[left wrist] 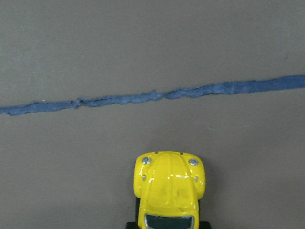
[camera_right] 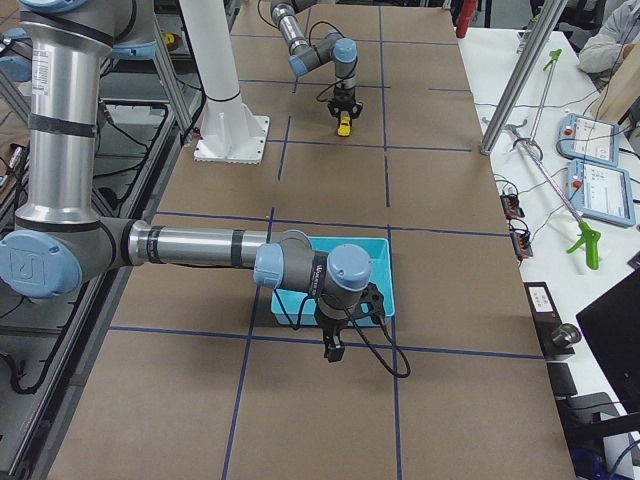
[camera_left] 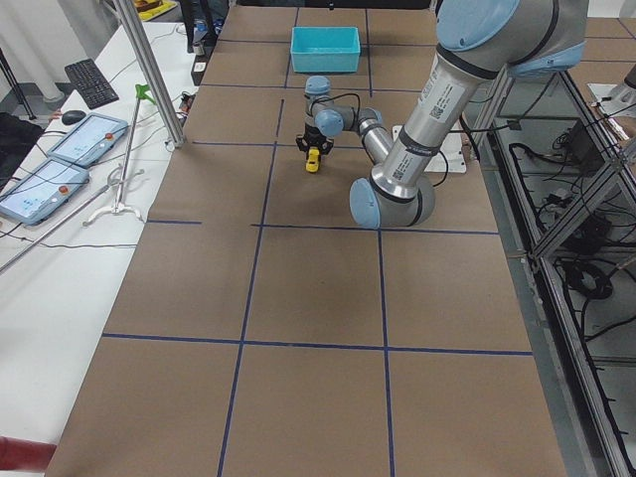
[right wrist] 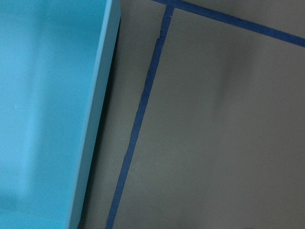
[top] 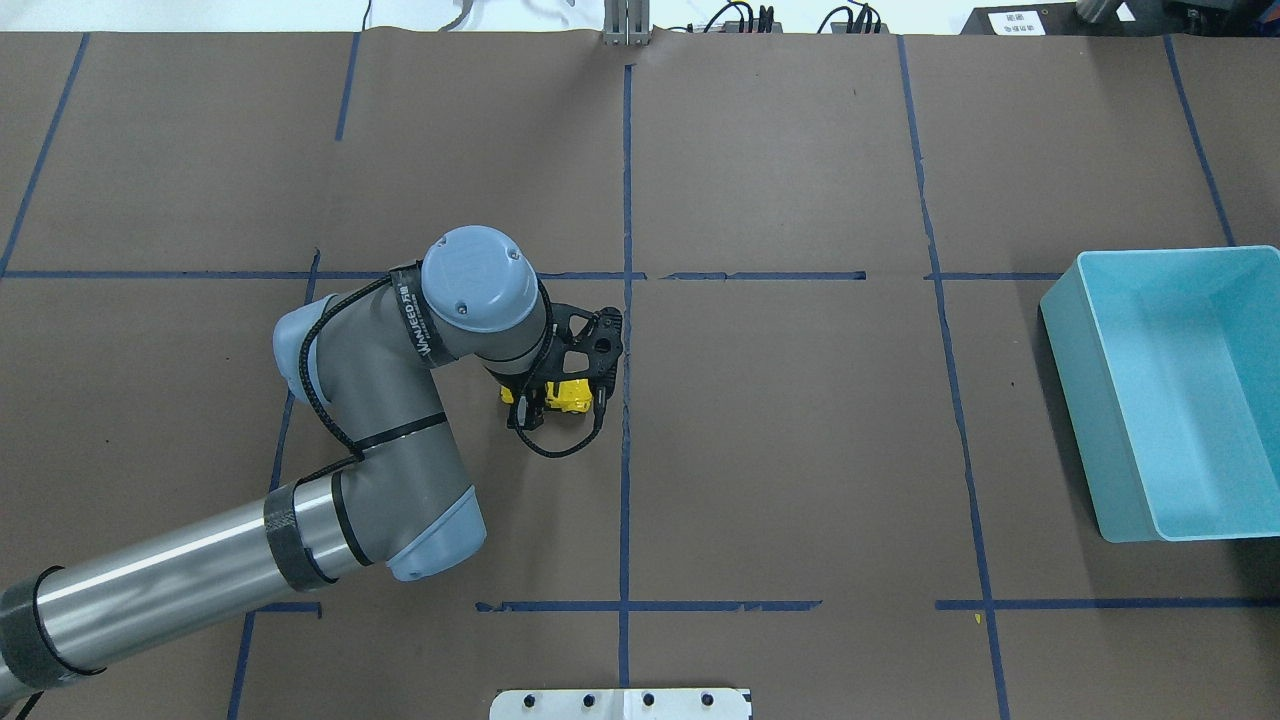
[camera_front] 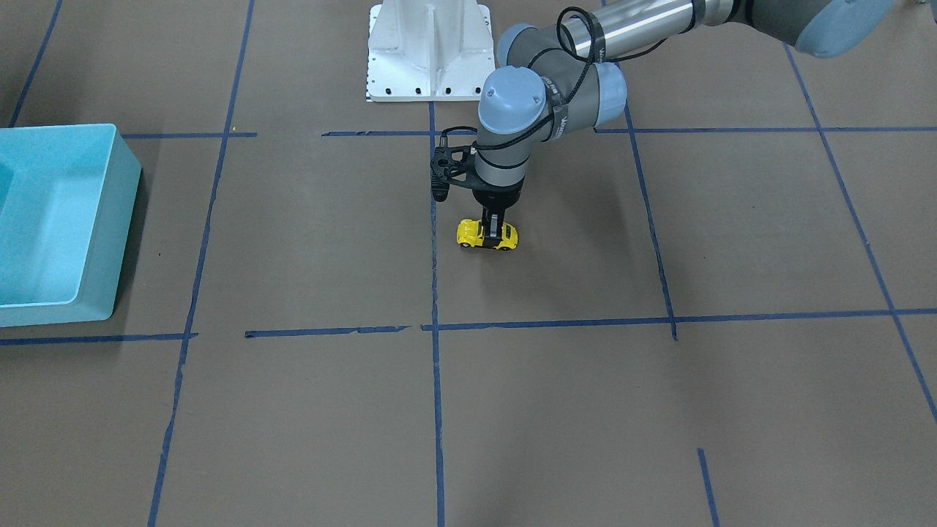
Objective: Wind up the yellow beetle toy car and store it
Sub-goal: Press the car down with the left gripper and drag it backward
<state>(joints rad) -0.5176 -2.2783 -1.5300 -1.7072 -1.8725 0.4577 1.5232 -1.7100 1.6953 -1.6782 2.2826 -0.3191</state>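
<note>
Left gripper [camera_front: 495, 233] is down on the yellow beetle toy car [camera_front: 471, 233], fingers narrowed across its mid-body and touching both sides. The wheels are on the table [camera_front: 585, 410]. The car sits at frame centre in the front-facing view, just right of the vertical blue tape line [camera_front: 433, 293]. The teal bin [camera_front: 126, 219] is at the left edge, well apart. Right gripper [camera_right: 333, 347] hangs beside the bin's near wall; can't tell its opening.
</note>
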